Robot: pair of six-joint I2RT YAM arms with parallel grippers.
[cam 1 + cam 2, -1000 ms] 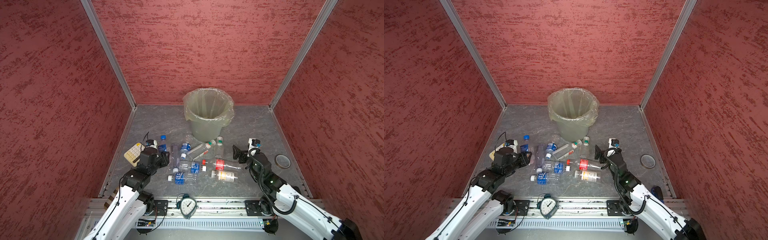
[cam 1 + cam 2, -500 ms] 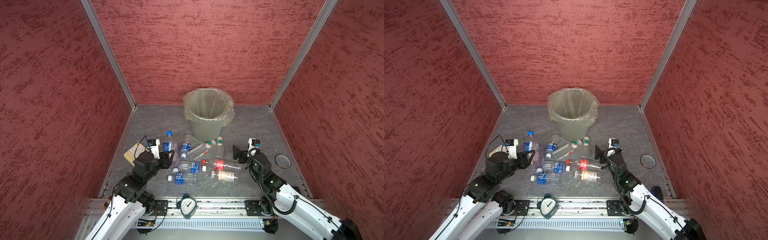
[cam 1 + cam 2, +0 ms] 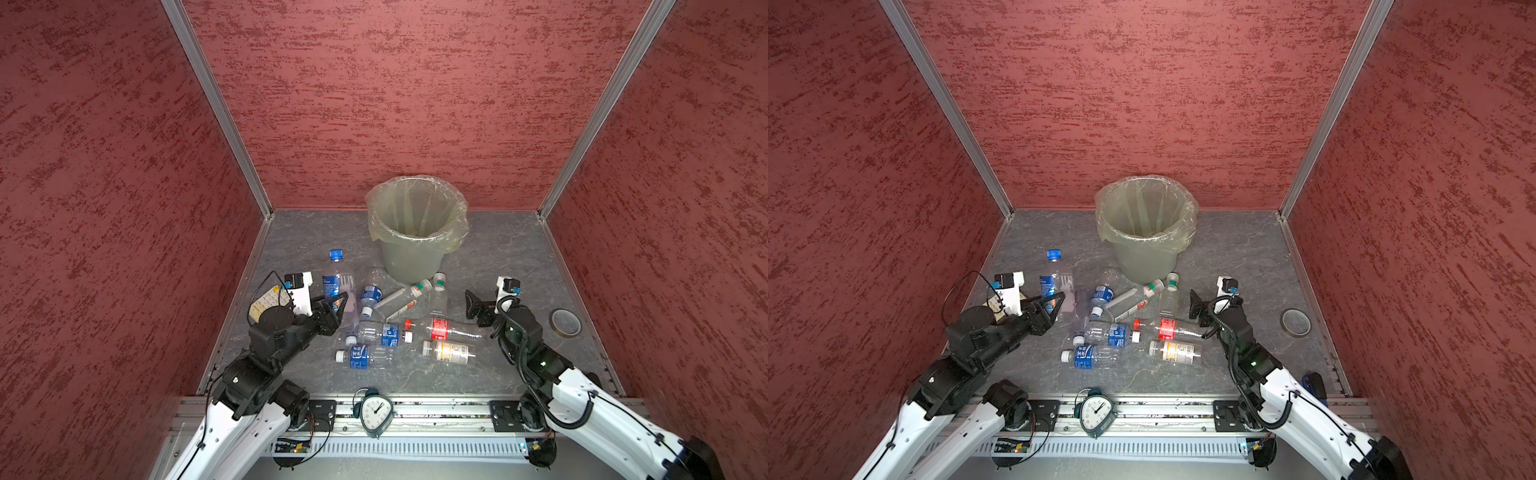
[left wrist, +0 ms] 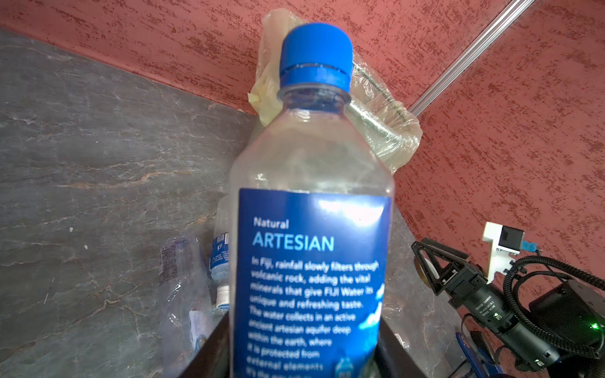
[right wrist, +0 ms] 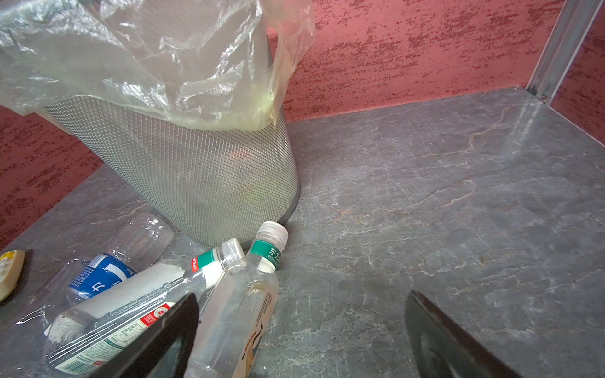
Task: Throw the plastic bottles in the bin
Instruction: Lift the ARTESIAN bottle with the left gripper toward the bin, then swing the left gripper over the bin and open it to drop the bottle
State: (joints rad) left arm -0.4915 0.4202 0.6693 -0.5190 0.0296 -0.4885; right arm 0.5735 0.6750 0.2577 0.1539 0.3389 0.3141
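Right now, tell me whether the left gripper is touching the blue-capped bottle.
Touching. The left wrist view shows the left gripper shut on the blue-capped bottle, its black fingers pressed against both of its sides.

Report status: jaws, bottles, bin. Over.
Left gripper: jaws shut on blue-capped bottle, held upright. Right gripper: jaws open, empty. Bin mouth unobstructed; other bottles lie scattered in front of it.

Clear glossy plastic bottles (image 3: 451, 352), metal-mesh bin (image 5: 203, 176)
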